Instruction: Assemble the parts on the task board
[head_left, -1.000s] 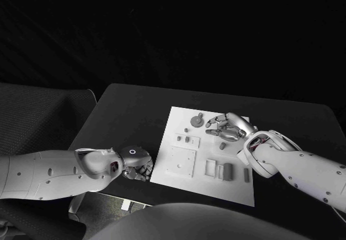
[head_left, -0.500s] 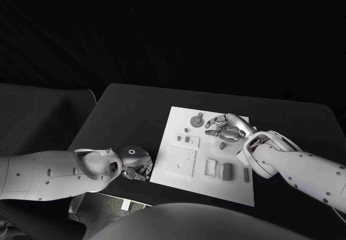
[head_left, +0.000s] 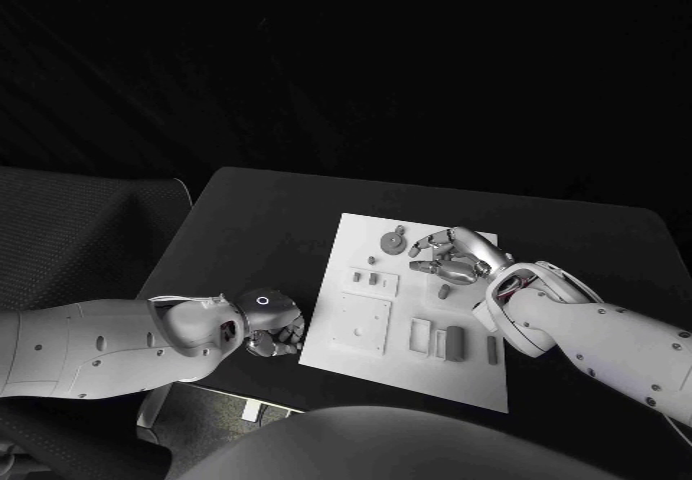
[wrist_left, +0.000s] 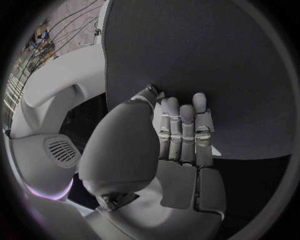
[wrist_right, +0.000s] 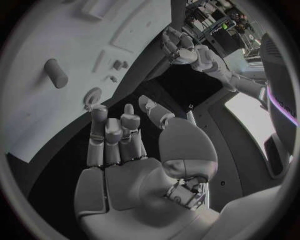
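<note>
Little changed over the last second: right hand (head_left: 456, 254) still hovering over the task board's (head_left: 356, 245) far part, fingers apart and empty, beside the round part (head_left: 392, 240). Left hand (head_left: 274, 334) hovering off-board, fingers apparently straight, holding nothing. Assembly seemingly stalled before a grasp.

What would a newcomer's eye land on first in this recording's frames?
First the white board, bright against the middle of the black table, with small grey parts scattered on it. Next the right robot hand, fingers spread and holding nothing, over the board's far end beside a round grey part. The left robot hand hovers at the board's near left corner, above the table.
</note>
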